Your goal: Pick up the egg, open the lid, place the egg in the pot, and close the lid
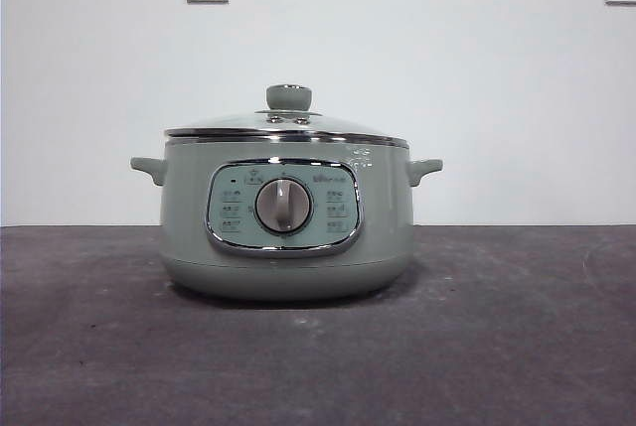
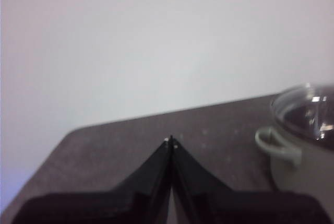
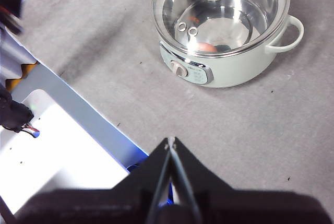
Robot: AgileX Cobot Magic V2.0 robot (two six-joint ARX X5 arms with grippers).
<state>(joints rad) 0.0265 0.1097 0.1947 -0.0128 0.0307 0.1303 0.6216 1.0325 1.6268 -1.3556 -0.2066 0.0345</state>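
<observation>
Right gripper point(image 3: 170, 141): black jaws pressed together, holding nothing, raised well clear of the pot point(image 3: 229, 70). Left gripper point(image 2: 170, 140): same, pot off to one side. Glass lid point(image 3: 222, 12) seated, chrome rim; reddish-brown egg point(image 3: 207, 47) inside. Panel writing illegible. Gray, matte table point(image 1: 497, 347).

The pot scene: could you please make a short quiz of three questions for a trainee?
1. True or false: the lid sits closed on the pot.
2. Where is the egg? A) on the table beside the pot B) inside the pot under the glass C) in the right gripper
3. Fill in: the jaws of the left gripper are ____.

Key: 1 true; 2 B; 3 shut.
</observation>
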